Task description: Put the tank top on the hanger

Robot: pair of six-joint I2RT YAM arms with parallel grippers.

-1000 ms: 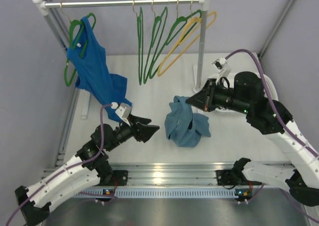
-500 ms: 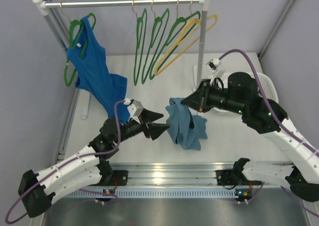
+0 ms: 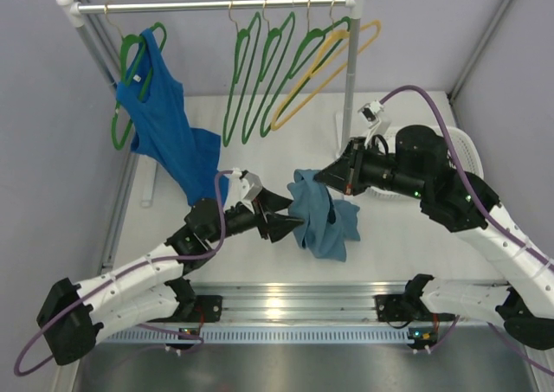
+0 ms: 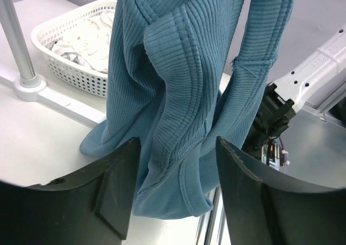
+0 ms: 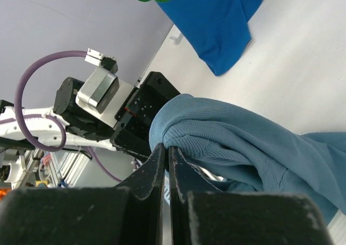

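The left fingers (image 4: 111, 196) have been brought forward from well apart. They are now spread wide either side of the top (image 4: 178, 83), with nothing gripped. The top is held hanging from the closed right fingers (image 5: 148, 177), its lower edge above the bench (image 3: 260, 163). A second grip seems prepared; the hanger (image 3: 260, 72) is left untouched, well beyond both.

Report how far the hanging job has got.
Done: the right end effector is shut on the tank top's upper fold, holding it up over the table. In hand: the left end effector is open, its fingers either side of the hanging cloth, not yet closed. Left: the green hangers all hang on the rail, none taken, and the top must go onto one.
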